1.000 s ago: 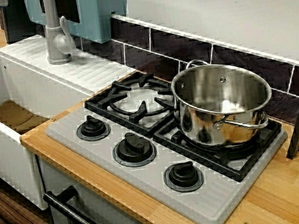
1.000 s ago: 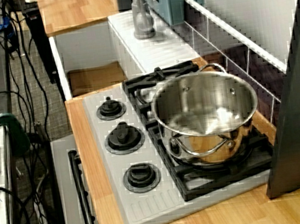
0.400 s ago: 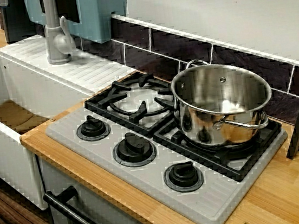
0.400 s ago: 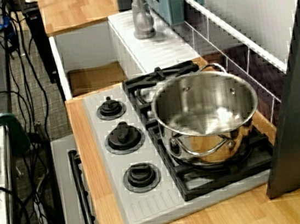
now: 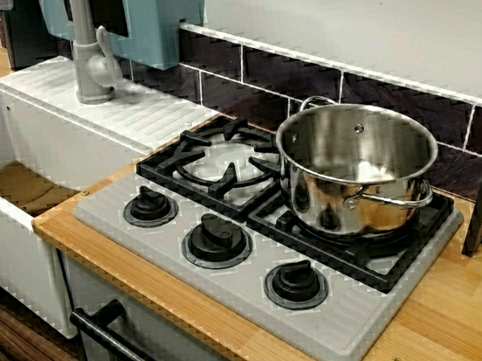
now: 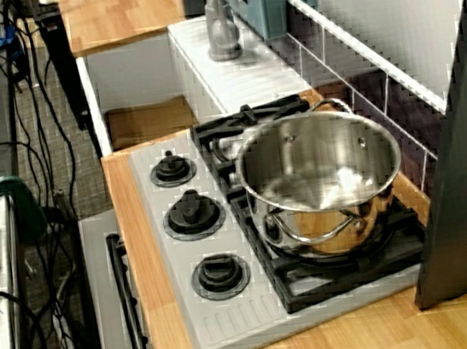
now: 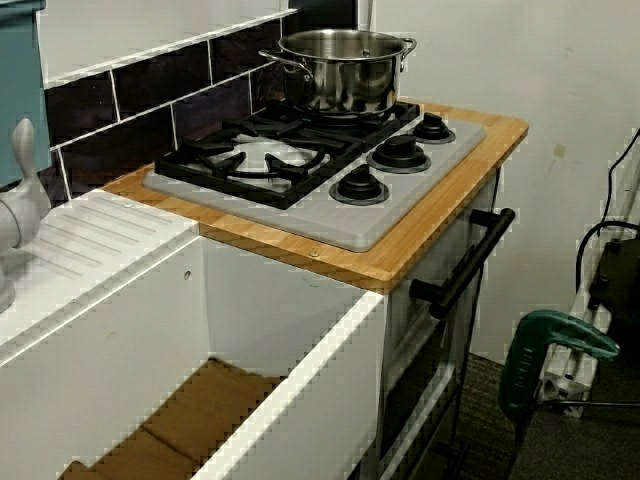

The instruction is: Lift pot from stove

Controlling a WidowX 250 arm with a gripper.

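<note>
Since no fingers show in any view, their opening cannot be told. Knobs (image 5: 217, 239) nearest, on stove (image 5: 347, 326); steel pot (image 5: 358, 166) sits on a grate (image 5: 392, 263) behind them. Approach not begun; next, reach its handle (image 5: 393, 197).

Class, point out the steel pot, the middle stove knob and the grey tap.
steel pot (image 5: 318, 199): front view, on its outer wall.
middle stove knob (image 5: 217, 234): front view, on its top.
grey tap (image 5: 83, 41): front view, on its upright column.
</note>
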